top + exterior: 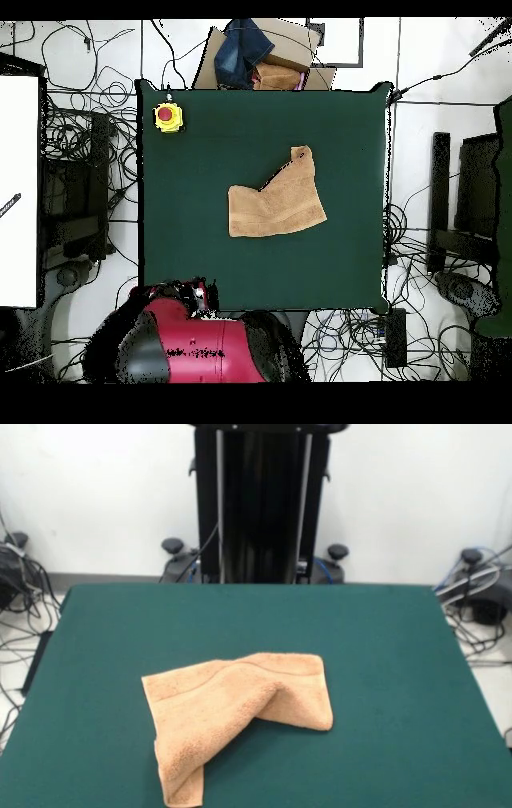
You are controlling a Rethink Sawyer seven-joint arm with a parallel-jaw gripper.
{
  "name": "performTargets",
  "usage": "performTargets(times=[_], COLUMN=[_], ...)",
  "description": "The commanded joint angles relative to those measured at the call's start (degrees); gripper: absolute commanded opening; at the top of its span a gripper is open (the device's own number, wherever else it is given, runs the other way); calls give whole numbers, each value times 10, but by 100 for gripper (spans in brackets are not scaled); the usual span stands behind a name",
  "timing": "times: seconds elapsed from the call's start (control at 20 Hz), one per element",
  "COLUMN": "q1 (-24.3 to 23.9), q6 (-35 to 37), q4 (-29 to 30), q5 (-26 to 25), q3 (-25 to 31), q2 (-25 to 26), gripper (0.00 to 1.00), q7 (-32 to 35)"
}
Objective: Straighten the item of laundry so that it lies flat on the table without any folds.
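The table (384, 664) is spreading its dark green top across most of the front view, and the towel (240, 704) is lying around the middle of the tabletop, well clear of all four edges. It is not lying flat: in the front view one end is doubling over into a raised fold along the near side, while a narrow tail is trailing toward the near edge; from overhead it is showing as an uneven shape with one corner (301, 155) poking up toward the top edge. A yellow box with a red button (168, 116) is sitting at a corner of the tabletop, well apart from the cloth. The red arm (185, 345) is resting drawn back off the bottom edge in the overhead view, so straightening is looking not yet done. Judging from the shape, the risk is pinching two layers at once near the fold, which would drag the whole towel rather than open it, or pulling the tail so that it bunches further. The gripper is not showing clearly in either view; what lies near the arm's dark end overhead is too muddled to read, so I cannot tell whether it is released or clenched, and nothing is touching the towel.
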Motion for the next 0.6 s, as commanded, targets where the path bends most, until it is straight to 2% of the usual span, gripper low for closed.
performTargets(times=[0.05,0.3,0.6], q1=[-7,-7,11], q6=[-17,-42,30], q4=[112,150,167], q5=[-2,-6,-4], q3=[-12,-11,-31], q2=[-23,-53,-105], gripper=[100,100,100], q7=[52,36,48])
